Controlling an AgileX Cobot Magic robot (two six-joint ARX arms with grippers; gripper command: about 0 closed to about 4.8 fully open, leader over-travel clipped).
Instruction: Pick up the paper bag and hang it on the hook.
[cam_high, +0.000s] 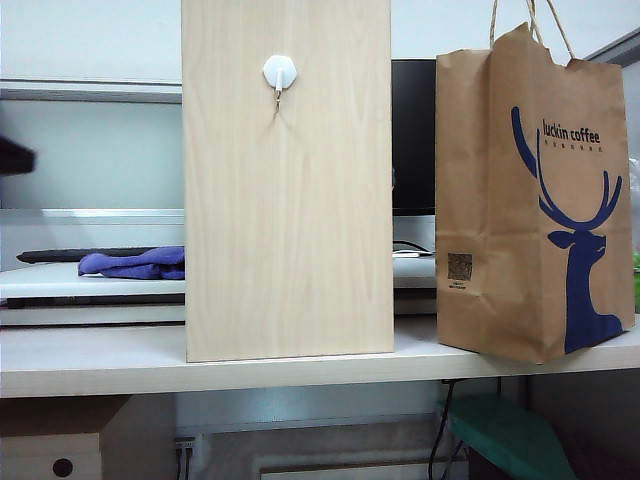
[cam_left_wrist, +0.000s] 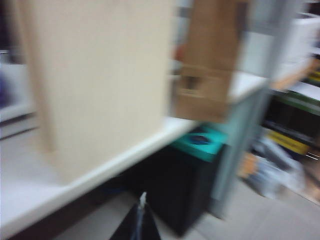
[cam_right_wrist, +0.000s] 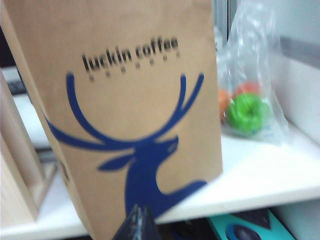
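Your large brown kraft paper bag (cam_high: 535, 200) stands upright at the right end of the white tabletop (cam_high: 90, 365), just beside the tall light wooden board (cam_high: 287, 180), with its twine-like loop handles (cam_high: 530, 25) sticking up past the top of the exterior view. The small white hexagonal hook (cam_high: 280, 72) sits high on that board, about level with the bag's rim.

Your right gripper (cam_right_wrist: 136, 225) hangs low in front of the bag's printed face, fingers pressed together and holding nothing. Your left gripper (cam_left_wrist: 139, 225) is also shut and empty.

Watch these risks: if you reach with shut fingers you will likely shove the light bag over or backwards. The handles are thin and floppy, so a pinch may catch one loop only, leaving the bag hanging crooked or slipping off the short prong. The clear plastic bag of orange and green fruit (cam_right_wrist: 247, 107) sits right beside it, easy to snag.

Legible: "luckin coffee" above a blue deer head; a small QR code on the side panel.
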